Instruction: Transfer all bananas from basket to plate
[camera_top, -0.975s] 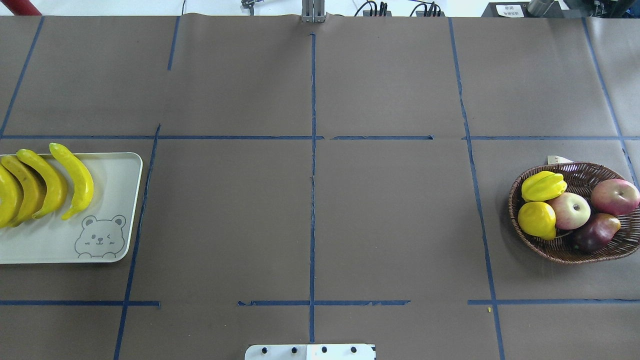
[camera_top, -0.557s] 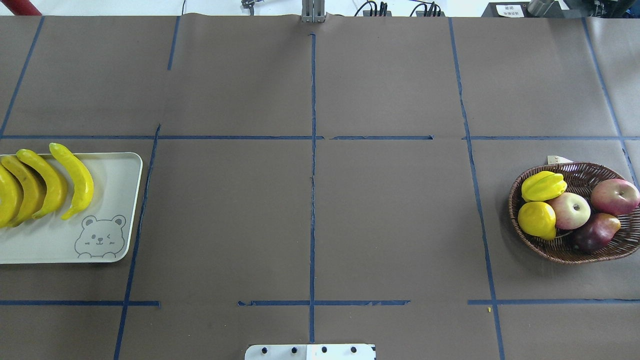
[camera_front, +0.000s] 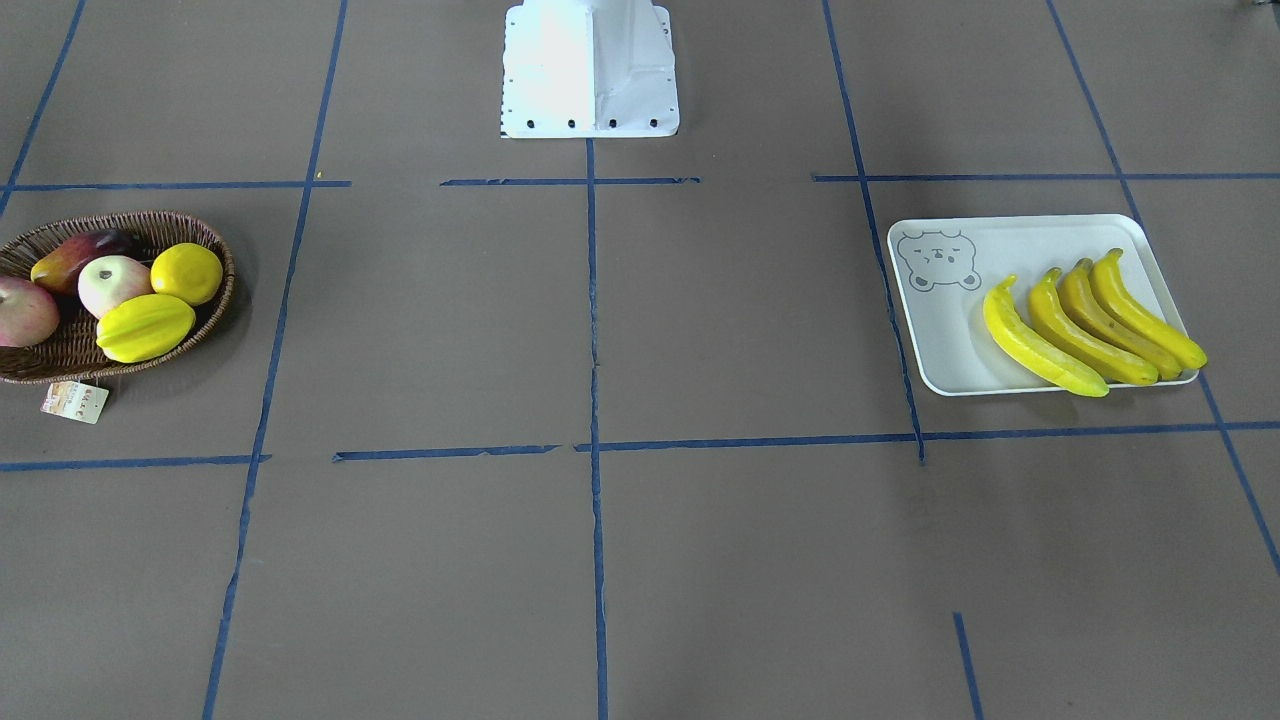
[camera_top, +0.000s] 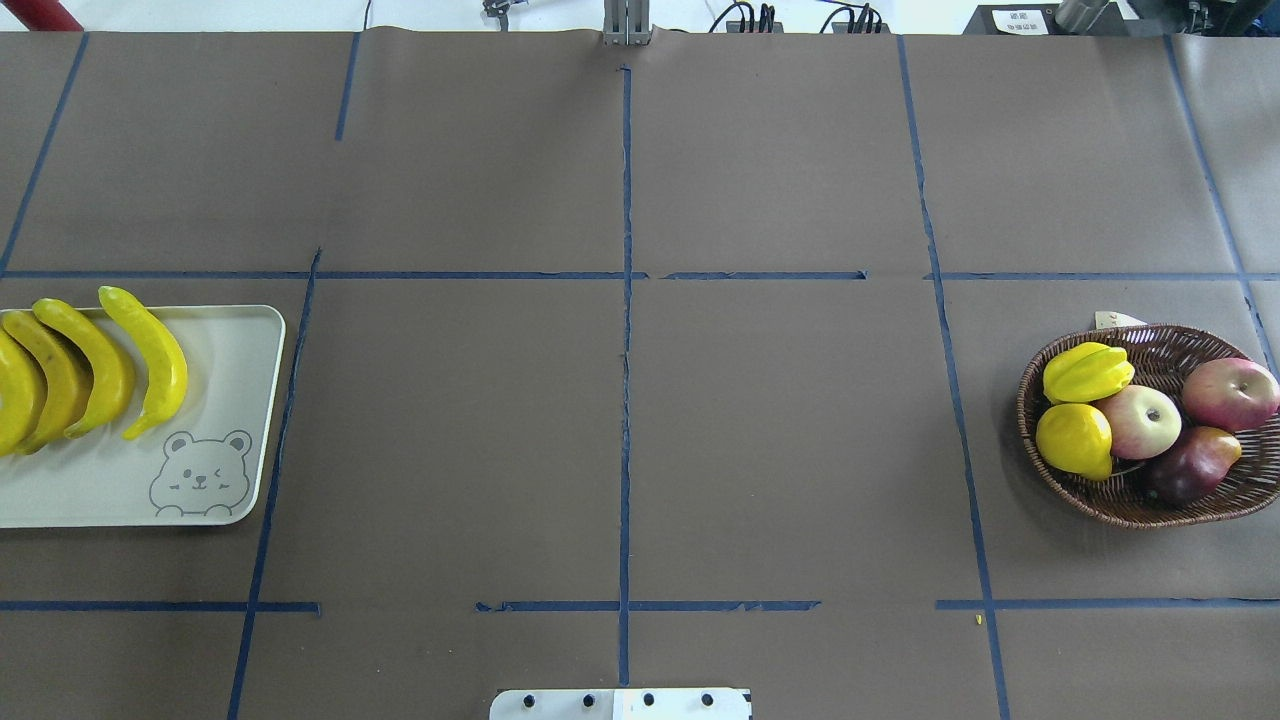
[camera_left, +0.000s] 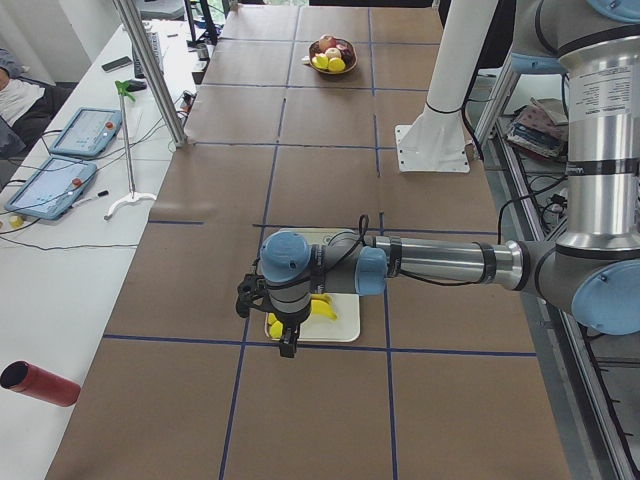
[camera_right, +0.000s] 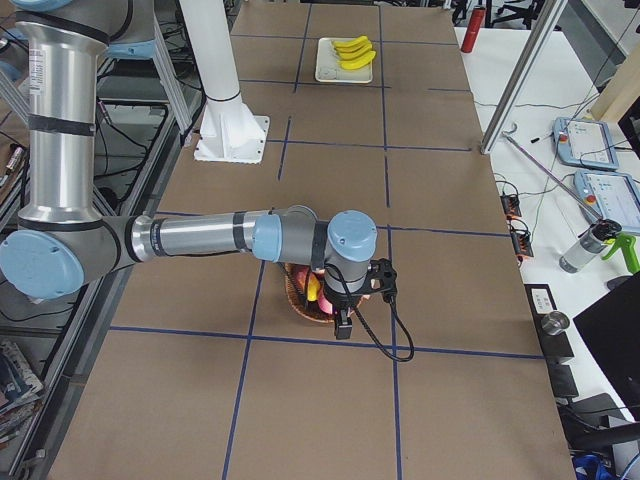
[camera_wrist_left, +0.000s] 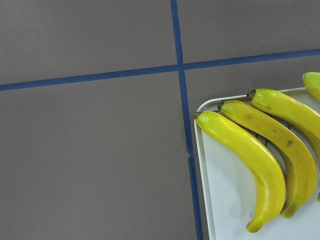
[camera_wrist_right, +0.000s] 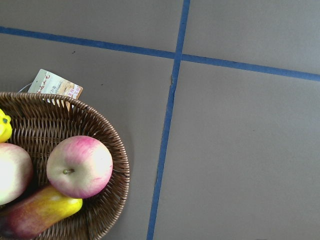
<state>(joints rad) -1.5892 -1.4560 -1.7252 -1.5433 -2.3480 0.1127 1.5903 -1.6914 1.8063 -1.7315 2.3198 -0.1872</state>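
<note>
Both arms (camera_left: 440, 262) are stretched over the worktop (camera_top: 800, 420); whether left fingers (camera_left: 287, 345) or right fingers (camera_right: 342, 325) are clenched cannot be told. Centre right, the plate (camera_front: 940, 340) is loaded with four bananas (camera_front: 1090, 325); none is seen in the basket (camera_front: 60, 350), so only a clean retreat is judged needed.

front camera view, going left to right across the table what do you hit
basket with fruit → white robot base at the far edge → plate, with the four bananas lying across its right part
</note>
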